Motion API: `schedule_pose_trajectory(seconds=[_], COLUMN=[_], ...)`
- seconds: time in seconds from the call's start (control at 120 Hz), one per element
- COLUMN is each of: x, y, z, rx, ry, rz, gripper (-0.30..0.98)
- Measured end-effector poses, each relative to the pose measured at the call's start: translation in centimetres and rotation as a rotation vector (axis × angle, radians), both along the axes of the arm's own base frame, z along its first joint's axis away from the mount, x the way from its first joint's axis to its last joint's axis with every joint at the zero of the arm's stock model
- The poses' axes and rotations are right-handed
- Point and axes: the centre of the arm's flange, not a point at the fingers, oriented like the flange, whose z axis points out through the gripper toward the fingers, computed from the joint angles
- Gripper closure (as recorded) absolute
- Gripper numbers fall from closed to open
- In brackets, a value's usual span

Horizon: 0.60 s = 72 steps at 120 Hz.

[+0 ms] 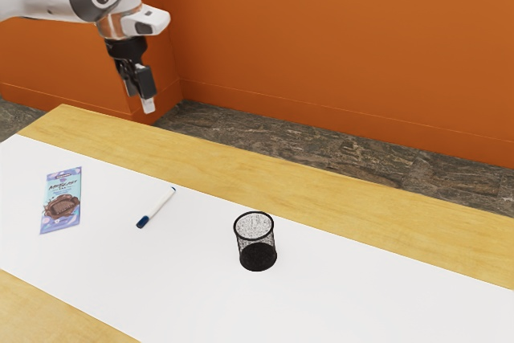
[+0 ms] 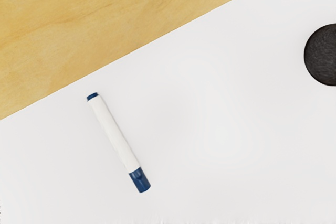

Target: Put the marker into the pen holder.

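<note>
High above the table in the exterior view is my gripper (image 1: 148,104), pointing down and well clear of everything. Below it the white marker (image 1: 159,206) with a dark blue cap lies flat on the white surface. The black mesh pen holder (image 1: 257,255) stands upright, farther toward the exterior view's right. From my hand, the marker (image 2: 116,137) shows whole, blue at both ends. The dark round pen holder (image 2: 321,55) is cut off by the picture's edge.
A blue and purple chocolate packet (image 1: 62,200) lies flat, on the other side of the marker from the pen holder. The white sheet (image 1: 353,299) covers the middle of the wooden table (image 1: 321,200). An orange wall (image 1: 337,54) stands behind.
</note>
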Motion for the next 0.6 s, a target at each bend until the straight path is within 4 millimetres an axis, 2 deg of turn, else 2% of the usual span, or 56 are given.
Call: schedule_pose_trajectory(seconds=[0.275, 0.383, 0.475, 0.508, 0.6], x=[-0.1, -0.3, -0.2, -0.1, -0.2], y=[0.1, 2.2, 4.3, 4.5, 4.3], z=[-0.1, -4.4, -6.5, -7.2, -10.7], rx=[0.001, 0.001, 0.004, 0.005, 0.006], ry=[0.003, 0.029, 0.025, 0.024, 0.027], rz=[-0.045, -0.009, 0.031, 0.036, 0.06], gripper=[0.0, 0.0, 0.0, 0.0, 0.0])
